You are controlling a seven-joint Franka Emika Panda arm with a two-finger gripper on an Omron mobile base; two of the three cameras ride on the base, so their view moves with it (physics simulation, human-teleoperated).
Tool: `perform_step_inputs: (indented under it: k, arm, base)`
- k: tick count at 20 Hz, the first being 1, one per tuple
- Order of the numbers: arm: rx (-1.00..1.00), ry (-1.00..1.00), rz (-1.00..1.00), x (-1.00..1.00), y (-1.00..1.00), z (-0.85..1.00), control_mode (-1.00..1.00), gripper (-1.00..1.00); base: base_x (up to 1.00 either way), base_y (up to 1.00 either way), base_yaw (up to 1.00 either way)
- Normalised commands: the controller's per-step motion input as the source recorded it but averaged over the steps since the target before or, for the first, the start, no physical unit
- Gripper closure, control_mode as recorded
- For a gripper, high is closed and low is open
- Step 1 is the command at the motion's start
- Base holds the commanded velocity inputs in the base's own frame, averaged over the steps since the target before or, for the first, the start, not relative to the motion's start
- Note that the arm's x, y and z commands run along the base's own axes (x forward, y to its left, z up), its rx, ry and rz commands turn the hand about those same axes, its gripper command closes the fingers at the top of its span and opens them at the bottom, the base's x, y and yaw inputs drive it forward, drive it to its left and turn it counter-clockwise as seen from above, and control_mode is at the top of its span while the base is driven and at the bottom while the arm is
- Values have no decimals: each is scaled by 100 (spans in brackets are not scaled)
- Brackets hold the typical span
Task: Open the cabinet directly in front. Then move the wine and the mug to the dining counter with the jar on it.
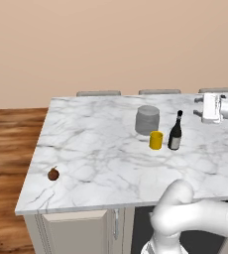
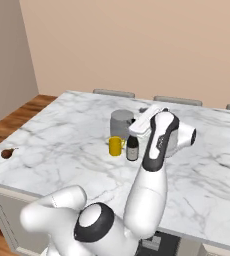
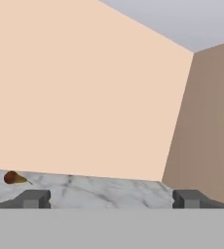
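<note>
On the white marble dining counter stands the grey jar. Just in front of it are the yellow mug and the dark wine bottle, both upright and side by side. My gripper hovers above the counter to the right of the wine. It is open, with nothing between its fingers, and touches none of them. The cabinet is below the counter.
A small brown fruit lies near the counter's left front corner. Grey chair backs line the far edge. Wood floor lies to the left. My own arm rises close beside the wine.
</note>
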Motion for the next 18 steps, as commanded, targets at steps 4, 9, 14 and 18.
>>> perform_step_inputs:
  k: [4, 9, 14, 18]
  arm:
    - [0, -14, 0, -100, -9, 27, -100, -100]
    - [-4, -14, 2, -100, 3, 7, -100, -100]
    - [-7, -2, 9, -100, 16, -10, -100, -100]
    - [-7, 0, 11, -100, 13, -31, -100, -100]
  base:
    - [0, 0, 0]
    - [0, 0, 0]
    - [0, 0, 0]
    - [0, 0, 0]
